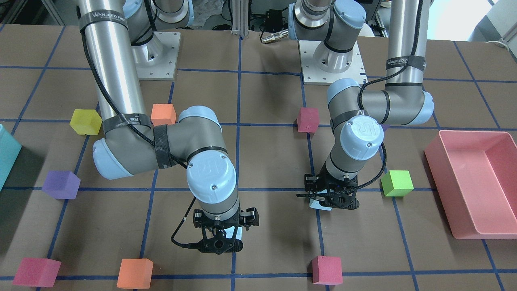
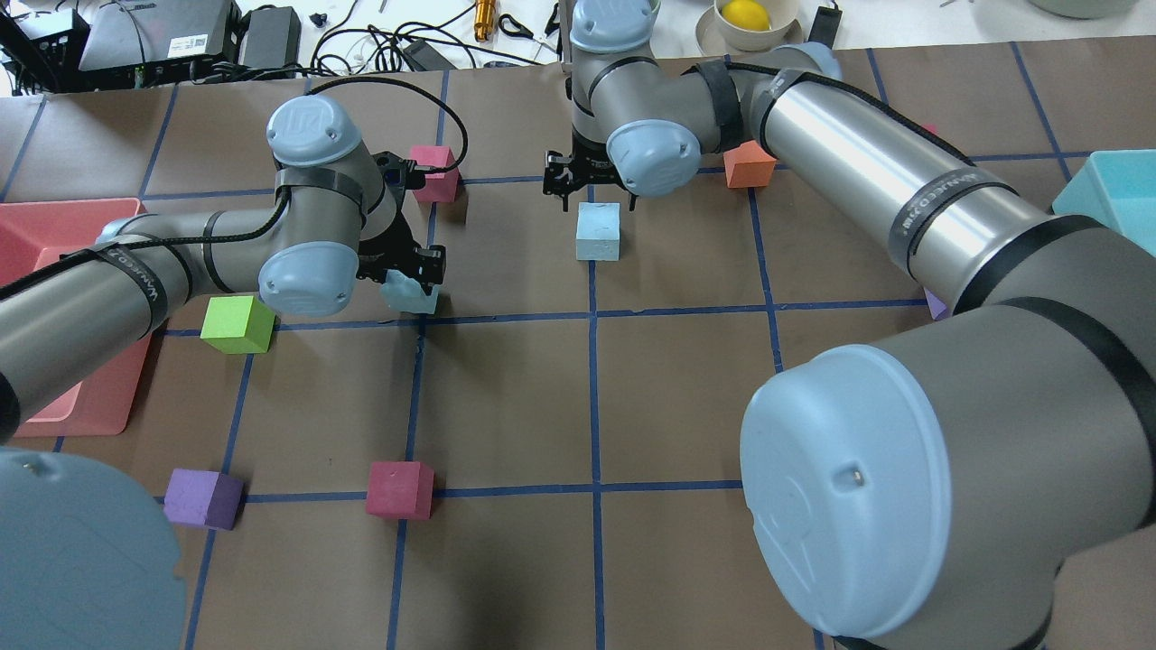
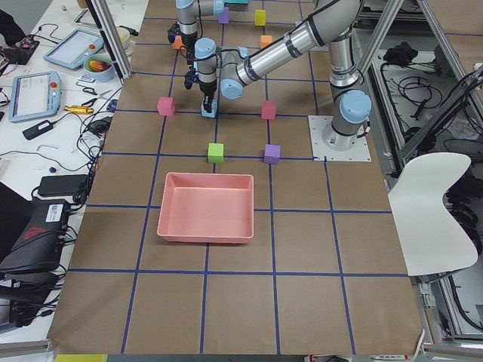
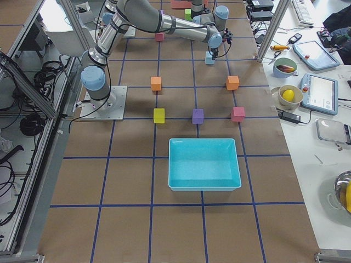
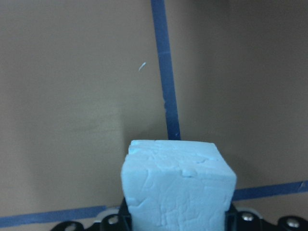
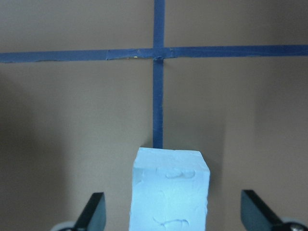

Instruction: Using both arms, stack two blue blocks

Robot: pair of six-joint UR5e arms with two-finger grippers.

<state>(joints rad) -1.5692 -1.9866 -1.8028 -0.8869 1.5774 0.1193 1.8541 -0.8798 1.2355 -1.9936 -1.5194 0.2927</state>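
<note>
My left gripper (image 2: 405, 275) is shut on a pale blue block (image 2: 409, 294), which sits slightly tilted in the jaws, close to the table by a tape crossing. The left wrist view shows this block (image 5: 177, 185) filling the space between the jaws. My right gripper (image 2: 587, 183) is open and hovers over the second blue block (image 2: 599, 231), which rests on the table. In the right wrist view its fingers (image 6: 94, 214) stand wide apart on either side of that block (image 6: 169, 192), not touching it. From the front, both blocks are mostly hidden under the grippers.
A green cube (image 2: 237, 323) and a pink bin (image 2: 54, 244) lie near the left arm. Magenta cubes (image 2: 433, 171) (image 2: 399, 488), a purple cube (image 2: 203, 497), an orange cube (image 2: 749, 164) and a teal bin (image 2: 1111, 194) stand around.
</note>
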